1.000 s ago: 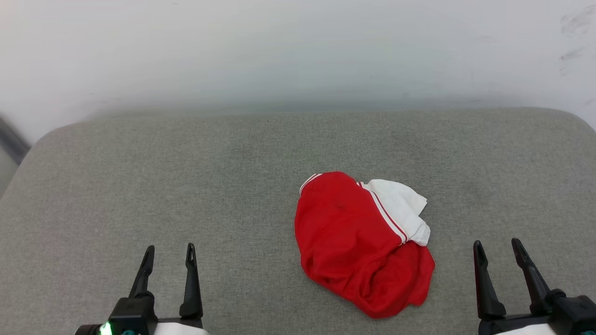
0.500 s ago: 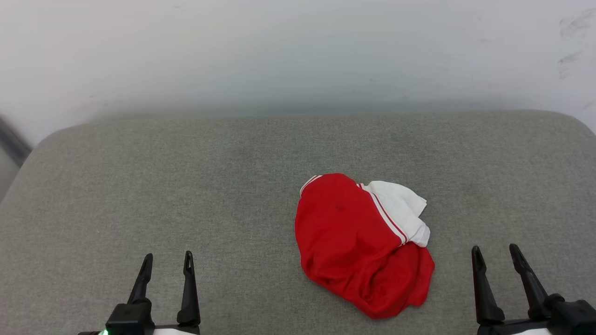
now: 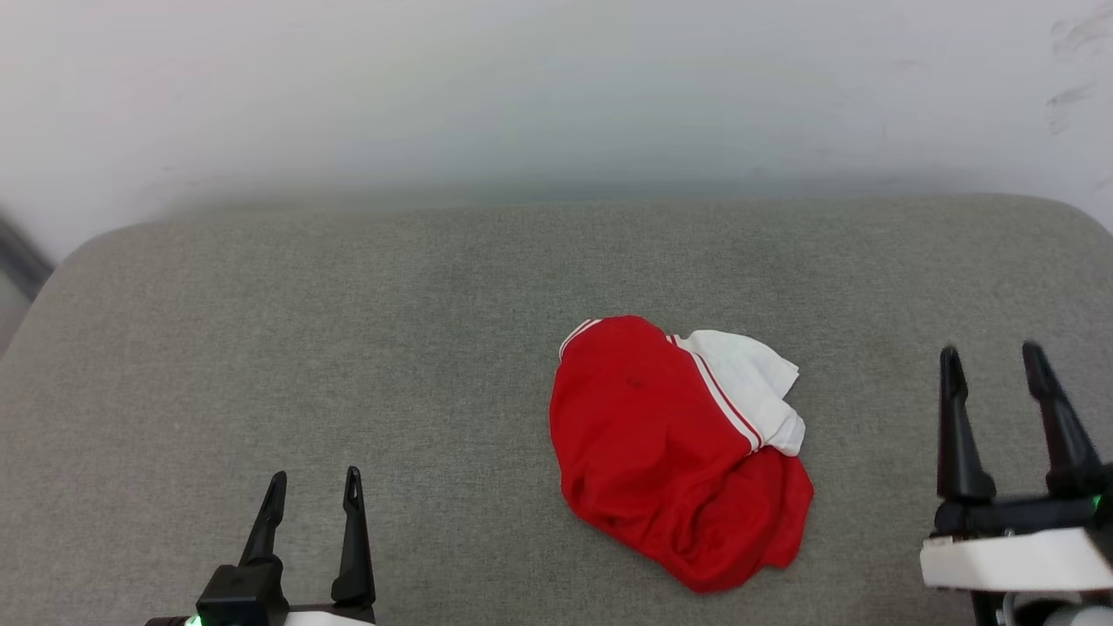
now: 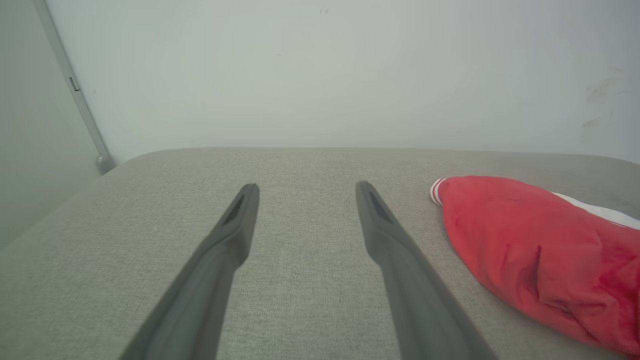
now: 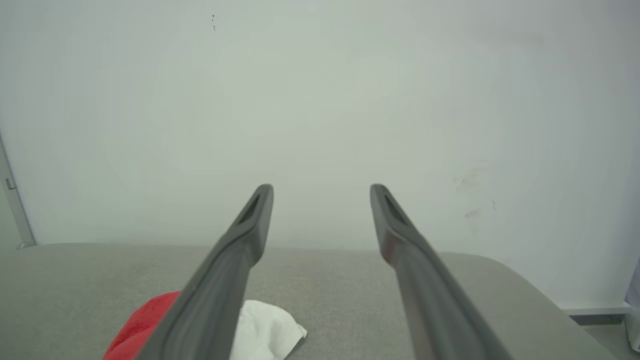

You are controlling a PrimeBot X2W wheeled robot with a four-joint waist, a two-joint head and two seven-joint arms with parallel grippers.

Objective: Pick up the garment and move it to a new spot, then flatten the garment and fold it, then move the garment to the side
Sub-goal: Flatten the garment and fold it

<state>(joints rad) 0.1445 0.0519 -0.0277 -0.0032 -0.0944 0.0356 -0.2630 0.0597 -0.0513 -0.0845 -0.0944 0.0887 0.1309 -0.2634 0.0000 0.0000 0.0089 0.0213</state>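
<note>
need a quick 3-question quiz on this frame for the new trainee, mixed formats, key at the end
1. Multiple choice: how does the garment lie on the grey padded surface?
A) spread flat
B) crumpled in a heap
C) folded in a neat rectangle

2. True or false: the left gripper and the right gripper are both open, and neither touches the garment.

3. Short answer: in the head view, which gripper is nearer the garment's white sleeve?

Key
1. B
2. True
3. The right gripper
</note>
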